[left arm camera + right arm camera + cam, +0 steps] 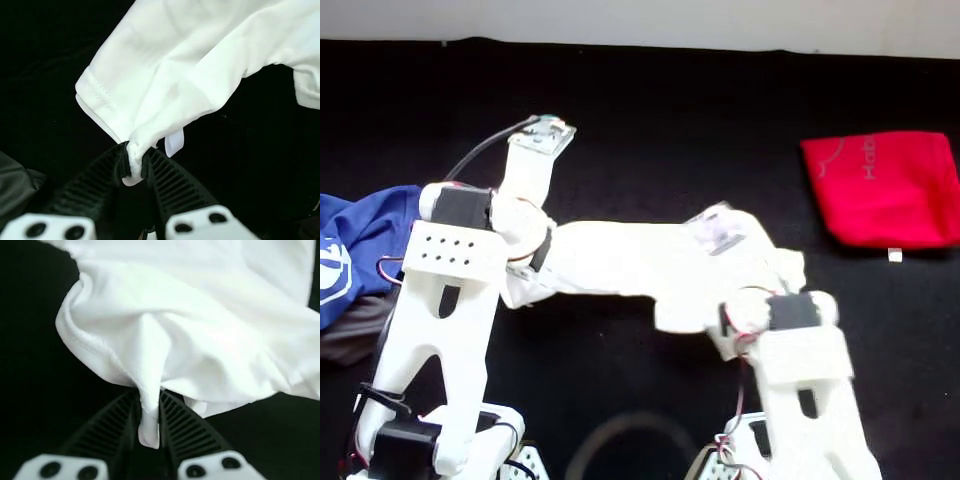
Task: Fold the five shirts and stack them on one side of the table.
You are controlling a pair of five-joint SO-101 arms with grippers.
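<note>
Your left gripper (134,167) is clenched: its black ribbed fingers (95,182) pinch a bunched corner of the white shirt (200,65), right at a stitched hem, with a small white tag (175,142) hanging just beside the grip. Your right gripper (149,410) is likewise closed on the same white shirt (200,340), a narrow fold of cloth drawn down between its fingers (185,432) and poking out past them. From both grips the fabric spreads away in loose folds over the black table cover (50,60). A bit of grey cloth (15,185) lies near your left gripper. In the high view the white shirt (620,265) runs as a crumpled band across the middle of the table, between the left arm (450,320) and the right arm (800,370); whether it is lifted or resting on the black table cover (670,130) cannot be told. The red shirt (885,190) lies folded flat at the right side of the table, well apart from the white one. The blue shirt (360,245) sits crumpled at the left edge, beside the left arm, on top of the grey cloth (345,335).
</note>
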